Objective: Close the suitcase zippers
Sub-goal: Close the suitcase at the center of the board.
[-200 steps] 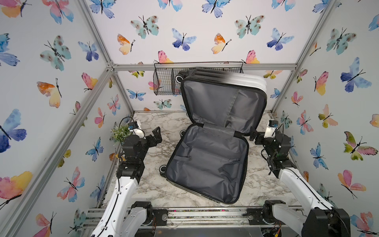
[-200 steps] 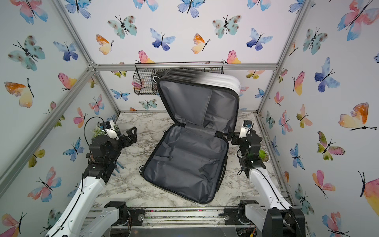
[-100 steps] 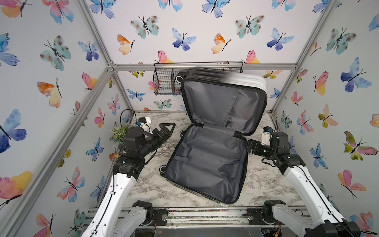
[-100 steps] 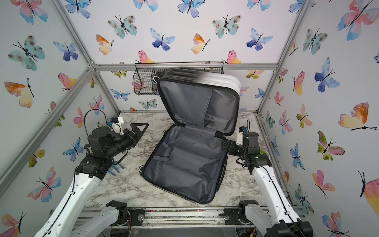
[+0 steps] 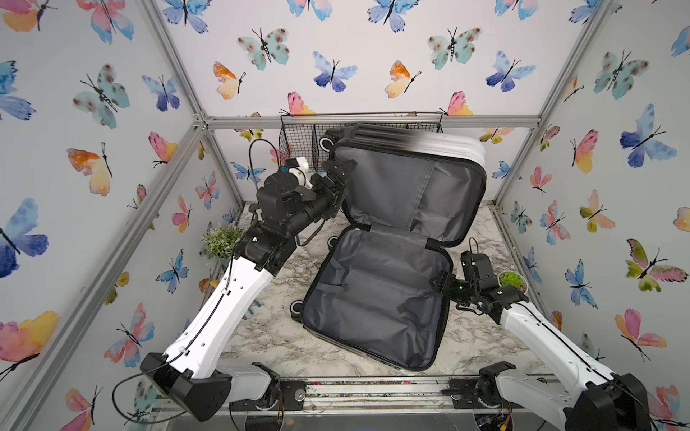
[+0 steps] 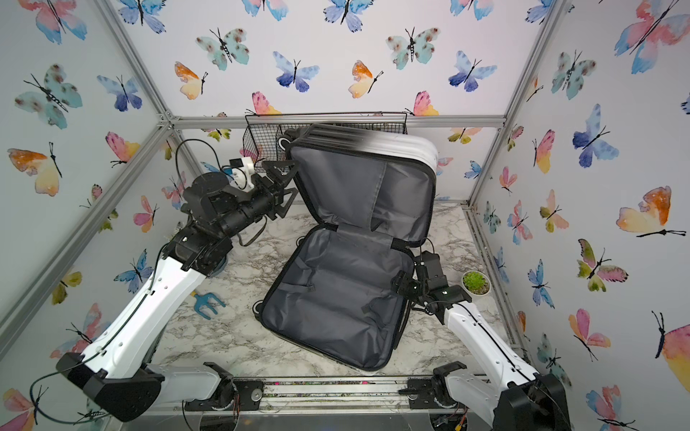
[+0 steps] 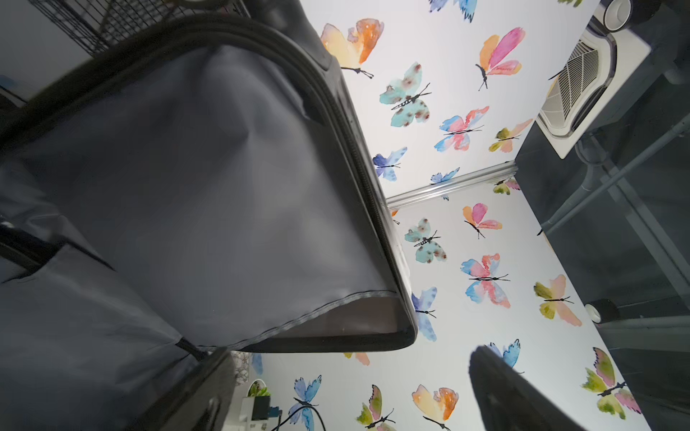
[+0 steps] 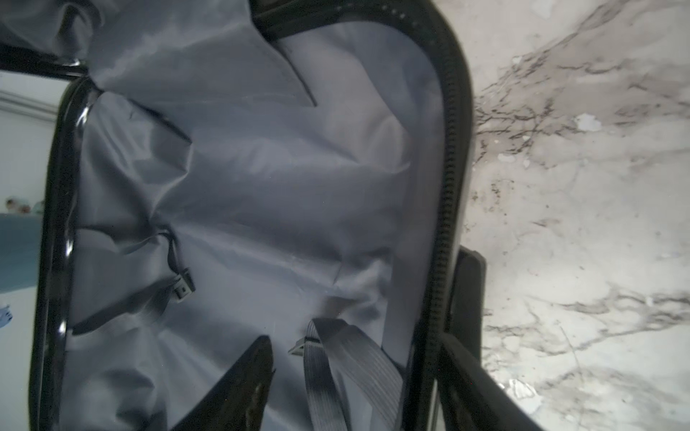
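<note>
Top views both: suitcase (image 5: 388, 268) wide open on the marble table (image 5: 269, 336), lower half flat, lid (image 5: 410, 186) propped upright toward the wire basket (image 5: 298, 141) at the back. No stretch of zipper (image 8: 444, 186) joined yet; teeth bare along the rim in the right wrist view, no pull to be made out. Up at the lid's side edge, left gripper (image 6: 293, 177), jaws spread wide, holding nothing. Low at the lower half's rim, right gripper (image 5: 442, 285), one finger (image 8: 254, 373) inside over the grey lining (image 8: 242, 186), one outside the shell, apart and not clamped as far as can be told. Judged barely begun: lid to be swung down onto the lower half, edges lined up, then pulls found and run round.
</note>
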### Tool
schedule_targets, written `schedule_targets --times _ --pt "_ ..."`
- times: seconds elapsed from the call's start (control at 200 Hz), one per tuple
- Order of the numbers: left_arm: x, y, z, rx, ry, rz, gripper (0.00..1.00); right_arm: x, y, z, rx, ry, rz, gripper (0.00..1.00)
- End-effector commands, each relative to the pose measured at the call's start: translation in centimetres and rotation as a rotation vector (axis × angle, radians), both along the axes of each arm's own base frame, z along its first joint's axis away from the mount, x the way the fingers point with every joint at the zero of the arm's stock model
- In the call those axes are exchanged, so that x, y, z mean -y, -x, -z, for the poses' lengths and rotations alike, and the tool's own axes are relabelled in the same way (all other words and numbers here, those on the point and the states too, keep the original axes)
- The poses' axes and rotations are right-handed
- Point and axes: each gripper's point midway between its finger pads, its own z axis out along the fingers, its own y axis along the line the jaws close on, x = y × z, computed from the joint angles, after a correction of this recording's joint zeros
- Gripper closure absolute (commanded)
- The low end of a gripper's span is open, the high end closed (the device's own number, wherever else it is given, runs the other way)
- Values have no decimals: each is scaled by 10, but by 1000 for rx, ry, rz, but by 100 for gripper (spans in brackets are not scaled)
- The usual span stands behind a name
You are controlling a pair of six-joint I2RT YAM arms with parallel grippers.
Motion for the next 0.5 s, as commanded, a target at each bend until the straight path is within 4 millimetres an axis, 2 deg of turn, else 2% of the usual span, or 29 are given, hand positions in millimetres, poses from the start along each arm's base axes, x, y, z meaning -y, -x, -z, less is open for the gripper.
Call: schedule_targets --times 0.0,0.225,0.405,0.496 --pt "14 -14 -25 36 42 -4 3 -14 -9 -2 20 -67 33 39" --pt "40 -44 -42 75 56 30 7 -19 -11 3 10 -65 54 52" --pt "58 -71 -39 58 19 37 13 -21 -14 1 16 -53 66 64" --pt "64 -81 -31 32 14 34 20 -24 -15 0 20 -59 64 68"
